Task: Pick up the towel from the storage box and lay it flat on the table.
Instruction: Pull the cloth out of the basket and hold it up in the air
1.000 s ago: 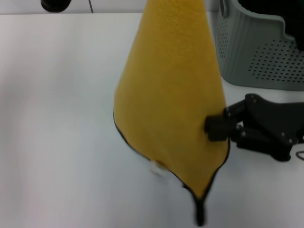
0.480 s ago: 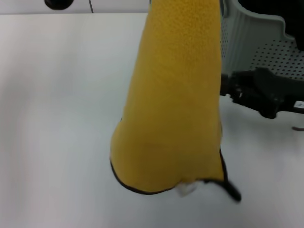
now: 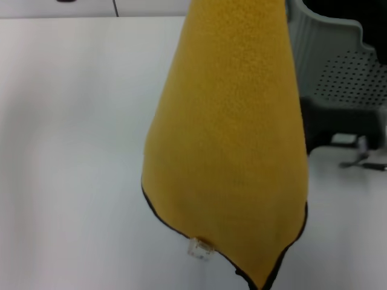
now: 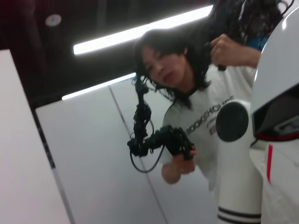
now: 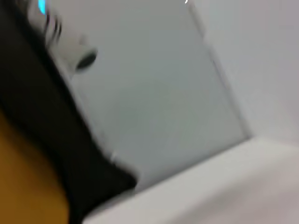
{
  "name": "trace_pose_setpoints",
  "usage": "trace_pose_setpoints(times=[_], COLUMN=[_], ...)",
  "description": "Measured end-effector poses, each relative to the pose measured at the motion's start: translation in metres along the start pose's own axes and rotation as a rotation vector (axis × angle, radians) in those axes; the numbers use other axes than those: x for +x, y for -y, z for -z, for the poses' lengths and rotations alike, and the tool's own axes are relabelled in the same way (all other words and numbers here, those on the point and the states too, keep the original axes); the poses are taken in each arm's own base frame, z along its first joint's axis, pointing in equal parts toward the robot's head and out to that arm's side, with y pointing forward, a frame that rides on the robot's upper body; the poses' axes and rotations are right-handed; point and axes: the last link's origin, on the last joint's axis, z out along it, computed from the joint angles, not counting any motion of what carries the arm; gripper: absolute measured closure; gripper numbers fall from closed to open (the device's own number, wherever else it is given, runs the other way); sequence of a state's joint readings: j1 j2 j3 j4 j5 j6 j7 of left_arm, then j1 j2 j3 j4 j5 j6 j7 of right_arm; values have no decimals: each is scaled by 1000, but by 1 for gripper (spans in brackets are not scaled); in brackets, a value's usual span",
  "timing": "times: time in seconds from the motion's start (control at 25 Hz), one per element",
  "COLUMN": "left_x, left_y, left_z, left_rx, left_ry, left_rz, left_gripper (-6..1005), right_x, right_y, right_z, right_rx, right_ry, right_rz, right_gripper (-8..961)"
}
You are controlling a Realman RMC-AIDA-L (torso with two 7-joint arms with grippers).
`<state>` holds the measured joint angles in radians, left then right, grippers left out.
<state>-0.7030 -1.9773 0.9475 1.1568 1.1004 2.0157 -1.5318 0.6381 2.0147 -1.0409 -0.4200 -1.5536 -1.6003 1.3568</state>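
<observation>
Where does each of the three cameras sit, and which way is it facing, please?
Head view: on the robot's head, looking down at the table; the hanging towel covers only the storage box's left edge; the right gripper sits behind it.
Left wrist view: faces a person and the robot's white body.
Right wrist view: faces a wall, beside the towel.
Shared: the towel.

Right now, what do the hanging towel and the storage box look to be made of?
The towel: seemingly soft microfibre, judging by its fuzzy, matte mustard nap, with thin black edging and a small white label. The storage box: probably moulded plastic, smooth grey-green with ribs and punched dot holes.
</observation>
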Motion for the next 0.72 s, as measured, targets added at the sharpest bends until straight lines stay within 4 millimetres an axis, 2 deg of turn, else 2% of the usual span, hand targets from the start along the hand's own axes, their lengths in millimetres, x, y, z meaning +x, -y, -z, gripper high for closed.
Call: trace_pose_setpoints(times=[0.08, 0.24, 0.72], left_x=[2, 2, -5], left_y=[1, 4, 4], left_z=[-2, -5, -1], left_rx=[-8, -14, 17], left_ry=[-16, -26, -11], left_rz=[-7, -15, -9], left_gripper=[982, 982, 981], right_x=[6, 11, -10], right_y=[-5, -16, -60], right_z=[-16, -29, -10], right_rx=[-55, -140, -444], right_ry=[-73, -134, 62], right_rz=[11, 27, 100], right_gripper=[815, 837, 836])
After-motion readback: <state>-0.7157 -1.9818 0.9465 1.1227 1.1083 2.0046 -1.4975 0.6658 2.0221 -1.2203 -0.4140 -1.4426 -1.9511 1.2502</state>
